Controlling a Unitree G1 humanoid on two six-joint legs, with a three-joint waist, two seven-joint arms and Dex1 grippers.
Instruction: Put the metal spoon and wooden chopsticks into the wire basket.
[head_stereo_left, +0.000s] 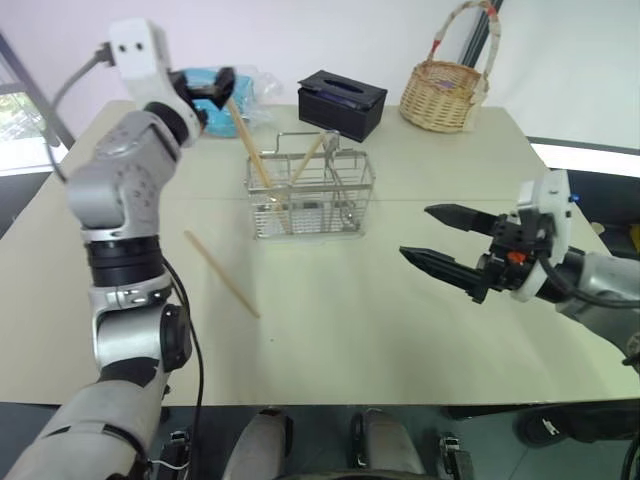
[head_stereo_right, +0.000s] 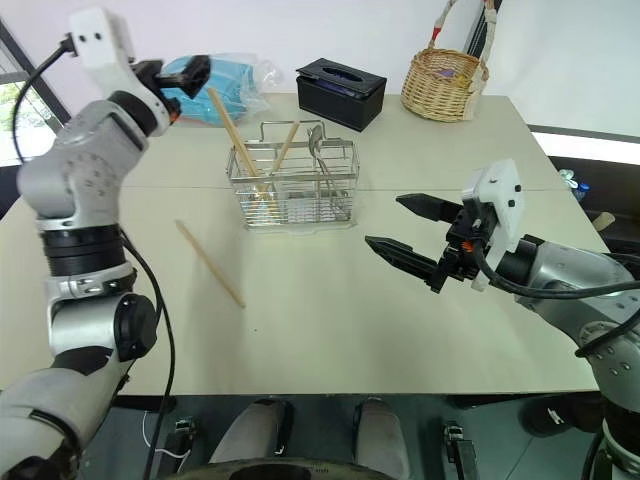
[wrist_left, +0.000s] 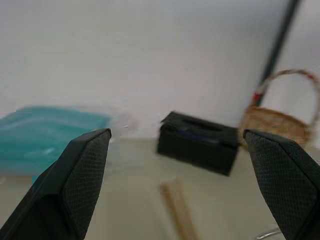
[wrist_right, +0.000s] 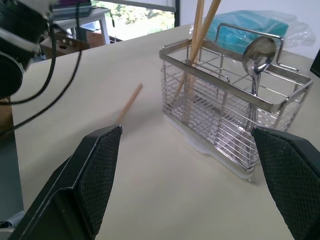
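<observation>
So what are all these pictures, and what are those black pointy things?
They come from cameras on a robot with two arms. Two pictures look down from its head over a table. The other two come from cameras on its wrists, looking along the black fingers.

Those pointy things are fingers. Each pair makes an end effector, the robot's hand. The left end effector is raised above the wire basket, open and holding nothing. The right end effector is also open and empty, hanging over the table.

In the basket stand two chopsticks and a spoon. One more chopstick lies on the table. Further back are a black box, a wicker basket and a blue packet.
</observation>
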